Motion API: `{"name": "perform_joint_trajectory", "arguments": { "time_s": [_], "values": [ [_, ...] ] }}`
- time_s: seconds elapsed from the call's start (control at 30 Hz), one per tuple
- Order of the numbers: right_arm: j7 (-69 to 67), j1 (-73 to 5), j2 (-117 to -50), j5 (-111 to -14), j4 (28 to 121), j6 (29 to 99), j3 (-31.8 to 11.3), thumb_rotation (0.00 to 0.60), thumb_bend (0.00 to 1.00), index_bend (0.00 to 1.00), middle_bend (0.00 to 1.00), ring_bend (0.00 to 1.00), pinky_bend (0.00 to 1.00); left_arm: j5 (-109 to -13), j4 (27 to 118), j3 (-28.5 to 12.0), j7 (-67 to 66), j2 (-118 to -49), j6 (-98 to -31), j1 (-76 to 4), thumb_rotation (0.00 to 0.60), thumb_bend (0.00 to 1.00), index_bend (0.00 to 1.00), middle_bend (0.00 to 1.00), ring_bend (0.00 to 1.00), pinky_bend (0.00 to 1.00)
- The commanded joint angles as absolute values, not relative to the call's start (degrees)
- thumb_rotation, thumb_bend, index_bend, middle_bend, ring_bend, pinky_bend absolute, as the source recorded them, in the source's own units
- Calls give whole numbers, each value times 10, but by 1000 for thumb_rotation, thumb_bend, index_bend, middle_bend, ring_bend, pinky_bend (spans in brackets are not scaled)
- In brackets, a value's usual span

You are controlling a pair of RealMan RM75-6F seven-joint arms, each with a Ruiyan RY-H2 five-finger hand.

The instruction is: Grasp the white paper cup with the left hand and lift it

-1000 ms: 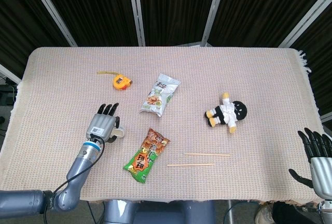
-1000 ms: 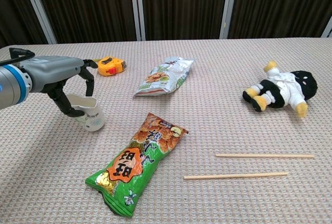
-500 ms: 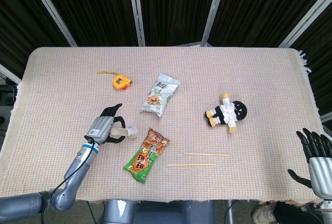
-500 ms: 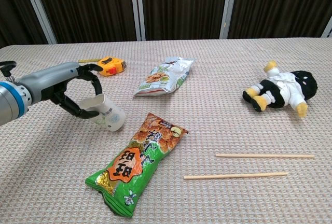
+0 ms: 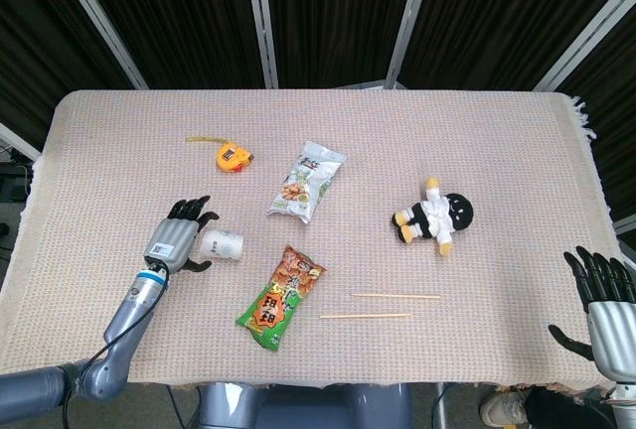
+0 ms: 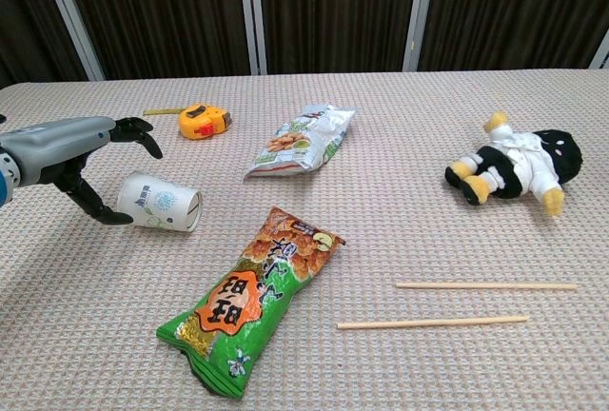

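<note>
Head view: white paper cup lying on its side near the table left edge, just beside left hand, fingers spread, grasping nothing. Right hand idle past the near right corner, released.

Chest view: cup mouth toward the left hand. Advised: wrap fingers round the cup's side, close gently against crushing or rolling.

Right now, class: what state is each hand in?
Left hand: open, fingers spread beside the lying cup, not gripping it.
Right hand: open, holding nothing.
</note>
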State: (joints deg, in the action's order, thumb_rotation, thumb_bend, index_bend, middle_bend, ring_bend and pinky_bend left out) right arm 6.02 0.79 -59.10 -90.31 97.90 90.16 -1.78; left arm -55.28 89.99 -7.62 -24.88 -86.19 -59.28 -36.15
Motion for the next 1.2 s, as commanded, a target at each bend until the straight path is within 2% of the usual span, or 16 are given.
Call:
{"name": "perform_joint_trajectory", "arguments": {
  "time_s": [0.03,0.3,0.5,0.57,0.63,0.73,0.9,1.2],
  "values": [
    [62,9,-590,-907,981,904,-17,600,61,0,0,0,0,-552,900,-72,-285,-867,-607,-370,600,115,200,0,0,0],
    [58,10,-588,-914,982,909,-15,600,60,0,0,0,0,-529,883,-62,-422,-924,-642,-400,600,114,244,0,0,0],
    [55,10,-587,-913,980,907,-15,600,61,0,0,0,0,-502,878,-65,-475,-952,-652,-413,600,114,283,0,0,0],
    [53,10,-587,-914,980,908,-15,600,61,0,0,0,0,-497,873,-66,-487,-962,-657,-416,600,113,326,0,0,0],
    [52,10,-586,-914,980,908,-15,600,61,0,0,0,0,-494,866,-67,-494,-971,-661,-418,600,113,424,0,0,0],
    [51,10,-586,-915,979,908,-14,600,62,0,0,0,0,-493,854,-69,-501,-985,-672,-419,600,115,503,0,0,0],
    [51,10,-586,-915,979,907,-15,600,62,0,0,0,0,-520,851,-77,-451,-992,-685,-408,600,114,527,0,0,0],
    [56,9,-588,-915,979,904,-13,600,61,0,0,0,0,-577,888,-111,-238,-979,-675,-371,600,115,488,0,0,0]
  ]
}}
